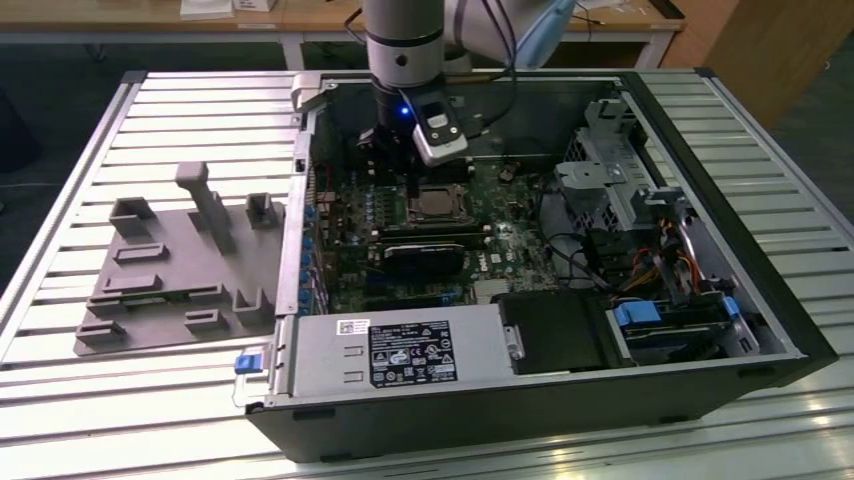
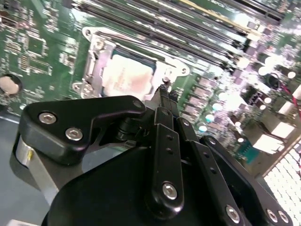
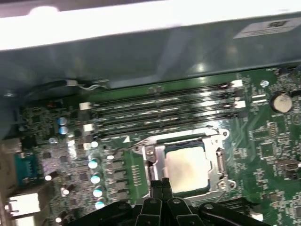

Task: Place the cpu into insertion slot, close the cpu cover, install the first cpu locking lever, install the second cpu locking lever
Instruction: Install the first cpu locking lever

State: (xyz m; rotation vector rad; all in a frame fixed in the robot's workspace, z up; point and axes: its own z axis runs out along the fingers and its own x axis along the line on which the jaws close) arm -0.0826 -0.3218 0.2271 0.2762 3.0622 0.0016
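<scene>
Silver cpu [image 3: 188, 167] framed by closed cpu cover [image 3: 219, 165], claw [image 3: 161, 181] pinched shut just beside the cover's edge, exterior view adds open computer case [image 1: 534, 405] on slatted tabletop [image 1: 134, 410].

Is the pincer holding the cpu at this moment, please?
No, in the first wrist view the cpu lies flat inside the cpu cover, not in the pincer.

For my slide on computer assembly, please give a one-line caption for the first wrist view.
Closed claw at the edge of the metal cover, chip seated in its window.
</scene>
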